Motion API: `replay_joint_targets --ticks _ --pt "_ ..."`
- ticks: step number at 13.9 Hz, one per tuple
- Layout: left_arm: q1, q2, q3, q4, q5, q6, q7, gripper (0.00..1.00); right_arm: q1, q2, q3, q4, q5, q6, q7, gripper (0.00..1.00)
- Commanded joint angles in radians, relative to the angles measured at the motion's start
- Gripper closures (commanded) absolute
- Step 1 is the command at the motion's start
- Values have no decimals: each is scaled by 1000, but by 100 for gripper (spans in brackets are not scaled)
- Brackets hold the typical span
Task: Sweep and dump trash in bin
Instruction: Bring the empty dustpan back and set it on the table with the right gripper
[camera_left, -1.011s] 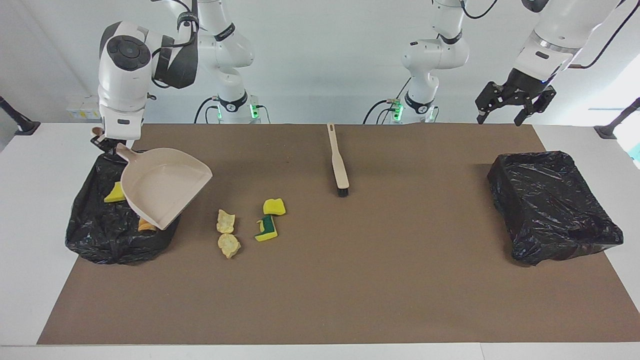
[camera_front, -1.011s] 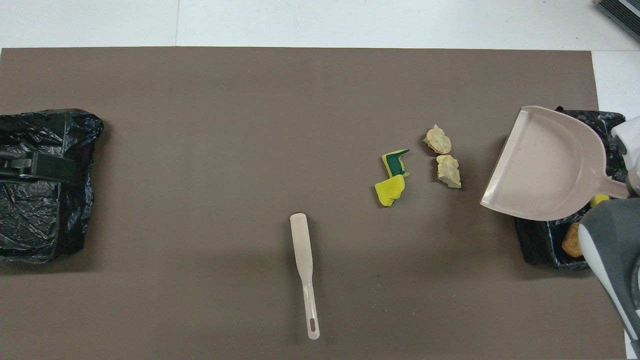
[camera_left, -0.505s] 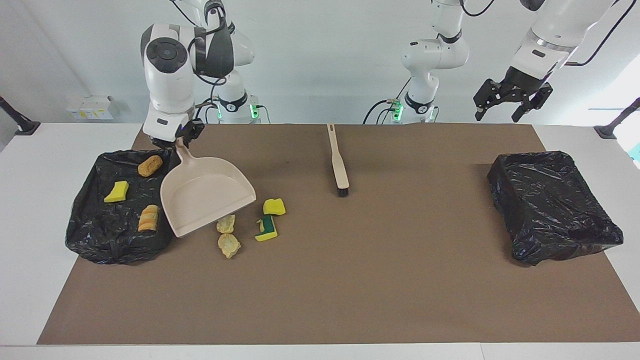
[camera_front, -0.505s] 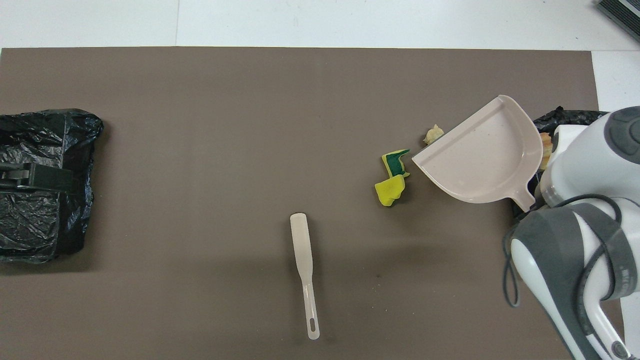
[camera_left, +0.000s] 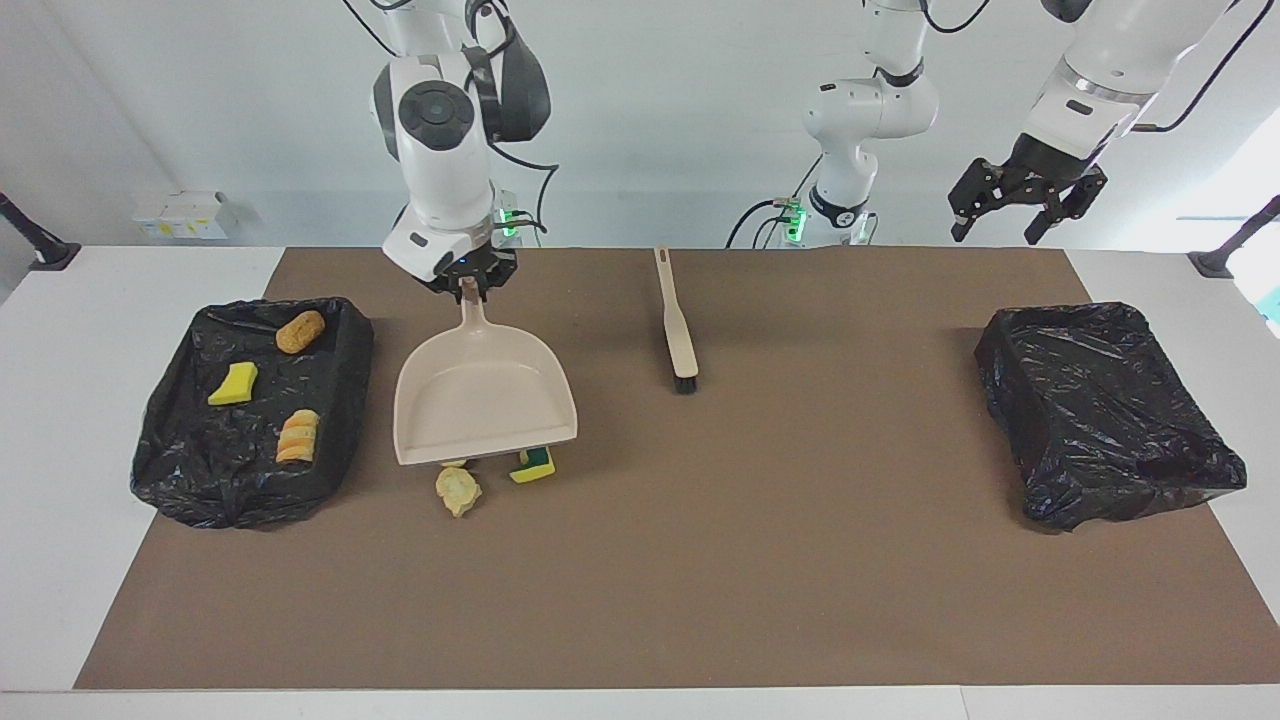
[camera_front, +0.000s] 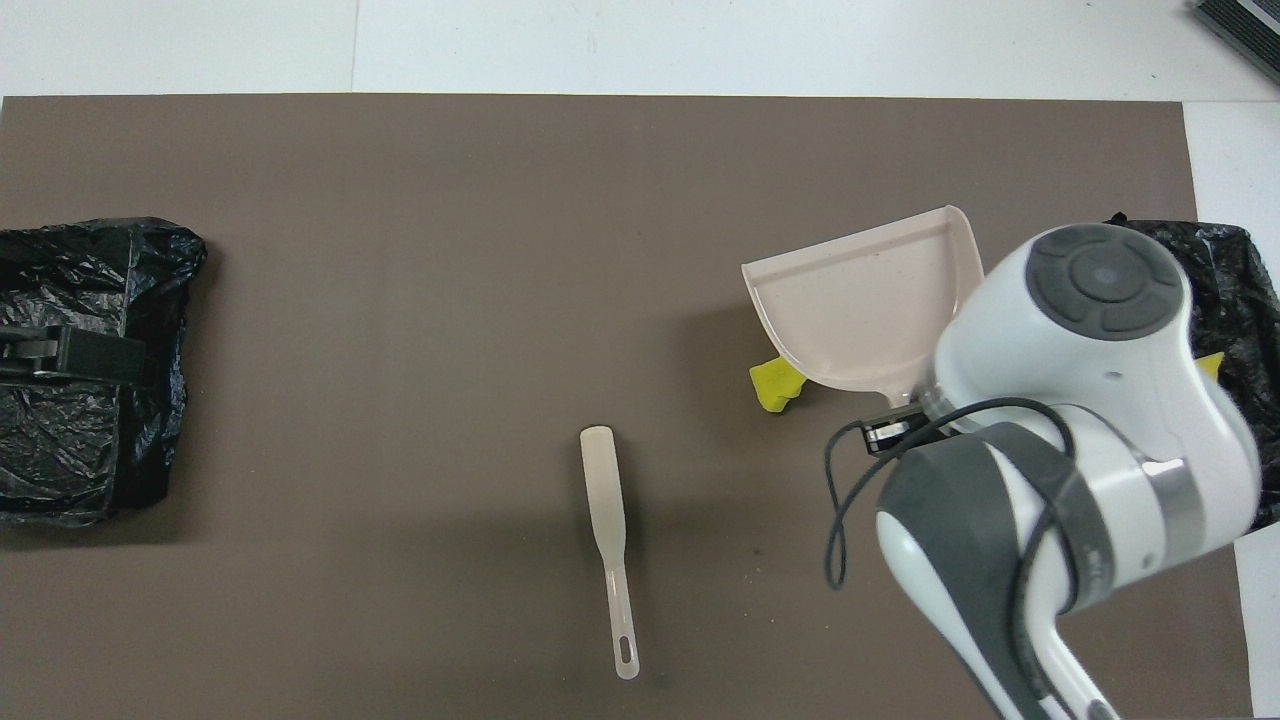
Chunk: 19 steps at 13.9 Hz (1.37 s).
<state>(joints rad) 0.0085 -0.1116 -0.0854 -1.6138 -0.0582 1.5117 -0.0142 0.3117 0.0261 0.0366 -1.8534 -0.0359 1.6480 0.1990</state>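
facing view: the bin at the right arm's end holds three trash scraps. the right gripper is clamped on the dustpan handle, pan over more scraps. left gripper waits spread wide, holding nothing.

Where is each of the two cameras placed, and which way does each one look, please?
Facing view: high across the table, looking at both arms; right gripper holds the dustpan, left gripper waits open over the table's edge.
Overhead view: above the robots, looking steeply down; the right arm fills the lower corner.
Both share the dustpan, brush and both black bins.
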Motion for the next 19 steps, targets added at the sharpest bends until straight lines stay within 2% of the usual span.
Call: replay_joint_targets --ticks 1,6,11,16,19 --pt "8 -22 -2 -21 0 -5 5 0 52 96 -6 115 83 -1 77 100" --pt "8 -22 -2 -21 0 -5 5 0 144 248 -6 256 178 12 239 100" --pt "8 -22 -2 -21 0 -5 5 0 207 382 -6 330 221 107 345 100" --pt "8 -22 -2 -21 0 -5 5 0 213 520 -11 443 208 133 336 100" --pt "8 -22 -2 -21 0 -5 5 0 204 563 -9 483 202 163 324 100"
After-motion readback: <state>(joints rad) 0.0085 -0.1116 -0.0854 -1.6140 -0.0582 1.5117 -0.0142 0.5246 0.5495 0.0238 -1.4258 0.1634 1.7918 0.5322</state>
